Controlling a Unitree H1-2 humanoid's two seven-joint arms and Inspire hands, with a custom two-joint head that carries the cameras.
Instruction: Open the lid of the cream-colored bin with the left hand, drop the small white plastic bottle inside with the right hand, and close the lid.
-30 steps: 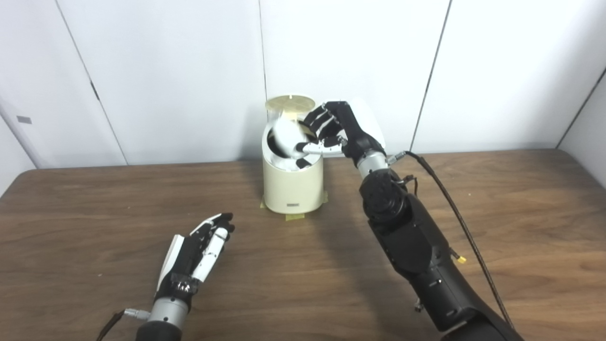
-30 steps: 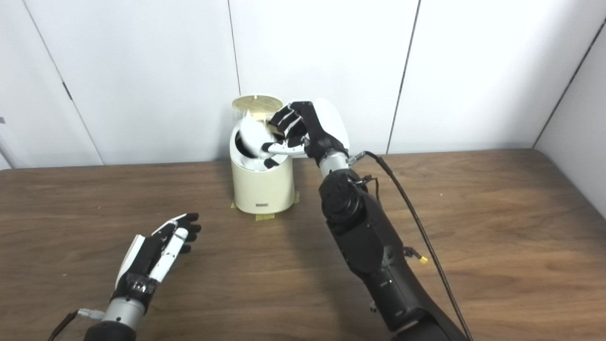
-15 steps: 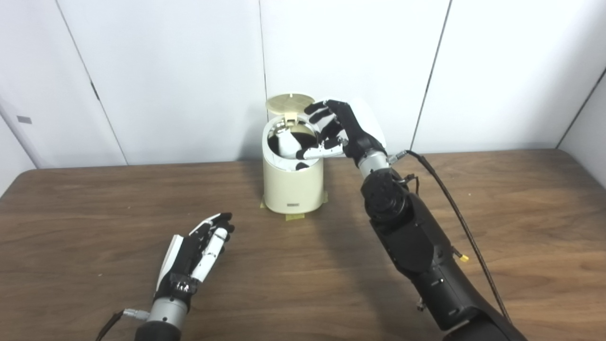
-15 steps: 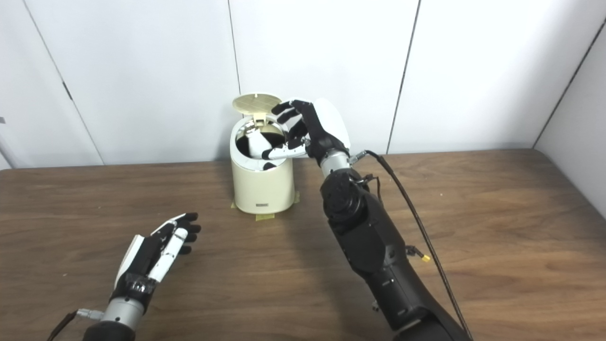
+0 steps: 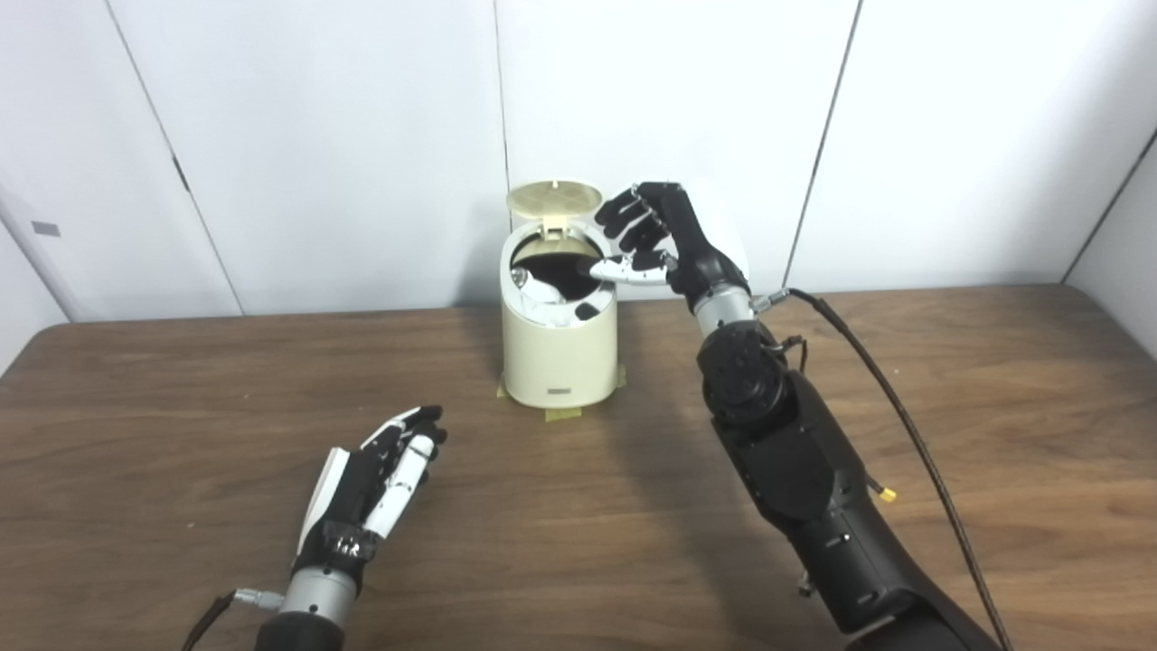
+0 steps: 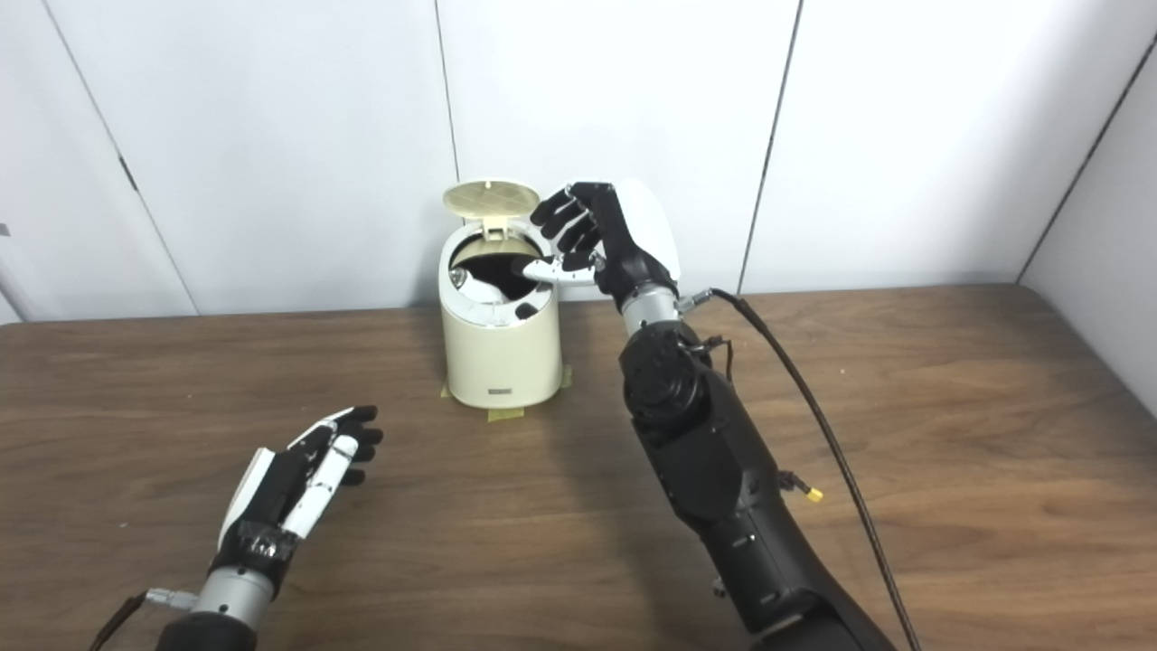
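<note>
Hovering empty and spread by the bin (image 5: 559, 357) rim, the right hand (image 5: 664, 244) is nearer the upright lid (image 5: 553, 197); the left hand (image 5: 375, 484) is resting open.

I'm working in a bare test room, lab-like.
I'm seeing plain white wall panels (image 5: 669, 90) standing behind a dark wood-grain table (image 5: 994, 434), with yellow tape (image 5: 562, 414) fixing the bin (image 5: 559, 362) down.

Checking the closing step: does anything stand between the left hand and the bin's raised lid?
Nothing visible on the table between them. The left hand lies open, the lid stands up, but the right hand hovers beside the bin rim.
</note>
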